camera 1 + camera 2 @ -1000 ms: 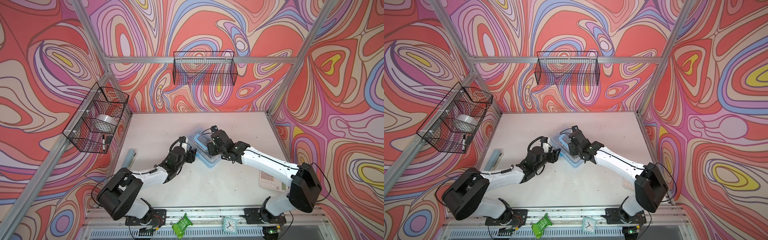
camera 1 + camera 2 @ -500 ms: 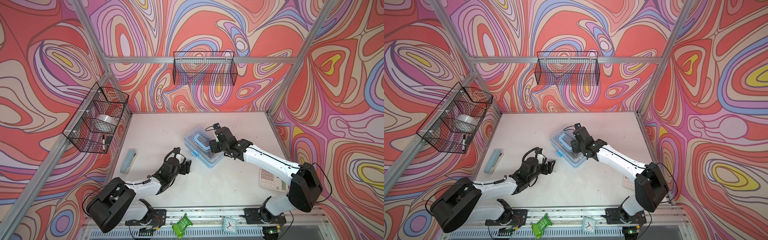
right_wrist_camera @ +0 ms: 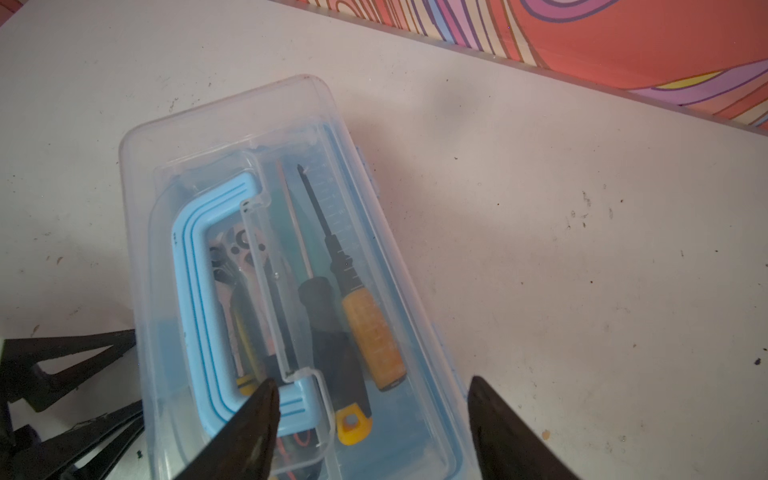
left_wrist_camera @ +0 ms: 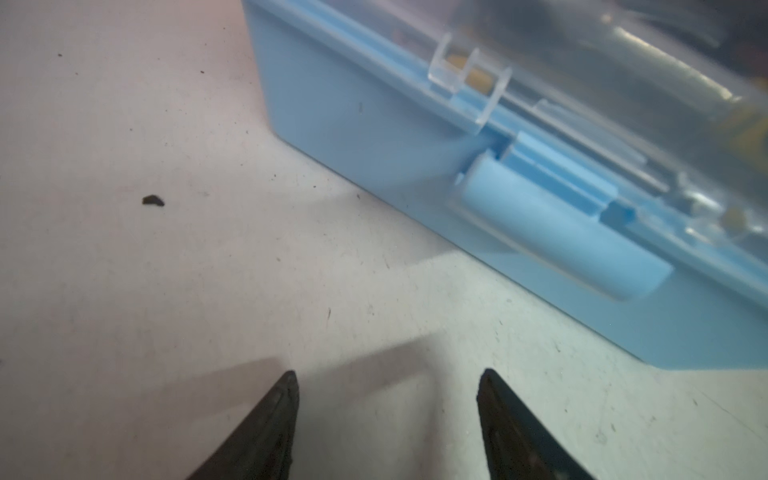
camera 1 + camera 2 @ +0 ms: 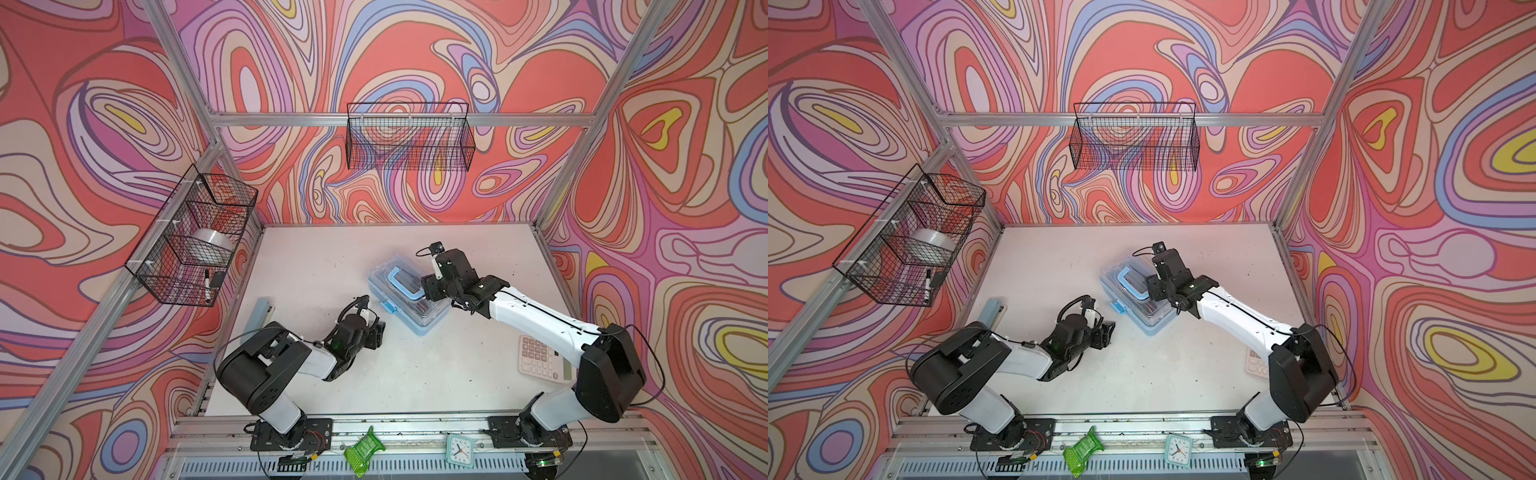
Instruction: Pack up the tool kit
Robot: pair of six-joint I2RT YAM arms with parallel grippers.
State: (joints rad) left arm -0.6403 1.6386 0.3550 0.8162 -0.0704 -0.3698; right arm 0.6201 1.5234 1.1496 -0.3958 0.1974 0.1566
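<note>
- Swirl-patterned walls [image 5: 415, 50] enclose a white table [image 5: 316, 266]
- tool kit [image 5: 428, 316] sits near the table's middle, skewed to its edges, with the clear lid [image 3: 232, 124] down over the light blue box
- right gripper [image 3: 372, 380] hangs above the kit, jaws apart and grasping nothing
- left gripper [image 4: 387, 374] is low over bare table near the kit's latch side, jaws spread and empty
- blue handle [image 3: 195, 291] lies flat on the lid
- orange-handled screwdriver [image 3: 372, 332] shows inside through the lid
</note>
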